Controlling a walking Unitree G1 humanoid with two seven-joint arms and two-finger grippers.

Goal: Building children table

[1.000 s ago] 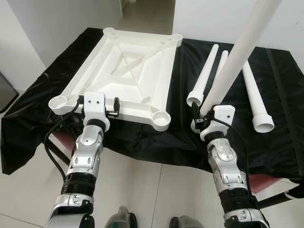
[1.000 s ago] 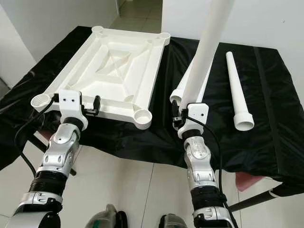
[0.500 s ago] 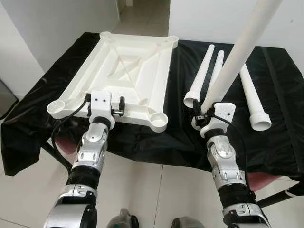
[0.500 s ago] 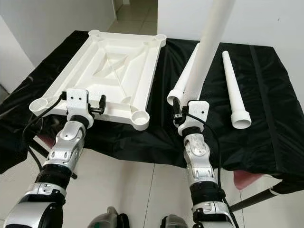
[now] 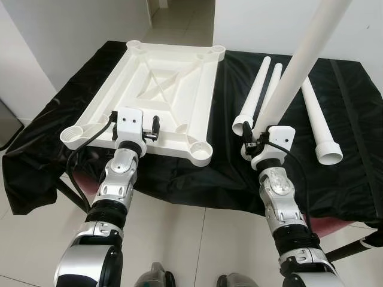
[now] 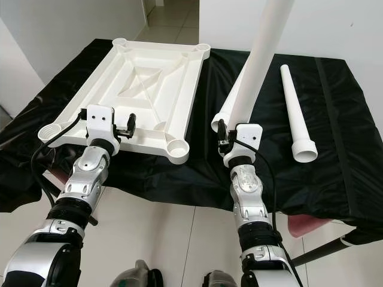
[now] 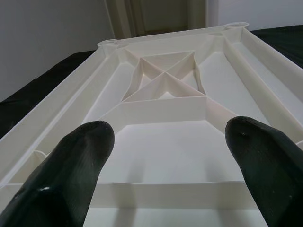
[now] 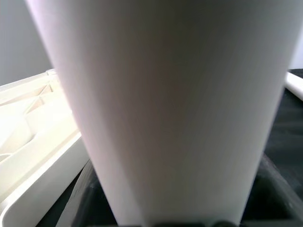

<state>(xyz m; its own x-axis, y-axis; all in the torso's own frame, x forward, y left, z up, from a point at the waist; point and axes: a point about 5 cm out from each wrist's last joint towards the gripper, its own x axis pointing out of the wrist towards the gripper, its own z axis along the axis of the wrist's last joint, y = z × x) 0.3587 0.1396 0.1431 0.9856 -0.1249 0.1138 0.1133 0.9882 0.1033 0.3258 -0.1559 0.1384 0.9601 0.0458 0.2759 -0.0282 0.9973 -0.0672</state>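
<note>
The white tabletop (image 5: pixel 161 84) lies upside down on the black-covered table, with round leg sockets at its corners (image 5: pixel 201 149). My left gripper (image 5: pixel 134 124) is open and hovers just over the tabletop's near edge; the left wrist view looks between its fingers (image 7: pixel 71 175) along the ribbed underside (image 7: pixel 165 90). My right gripper (image 5: pixel 257 142) is shut on a long white table leg (image 5: pixel 299 66), which it holds nearly upright, tilted to the right, over the cloth right of the tabletop. That leg (image 8: pixel 175 109) stands close before the right wrist camera.
Three more white legs lie on the black cloth (image 5: pixel 359 167): two side by side (image 5: pixel 258 89) behind my right gripper and one further right (image 5: pixel 320 125). The table's front edge is close to my arms, over tiled floor (image 5: pixel 197 239). A doorway opens behind the table.
My left gripper has shifted a little right and forward over the tabletop's near edge. My right gripper still holds the leg, hardly moved. The camera has shifted slightly.
</note>
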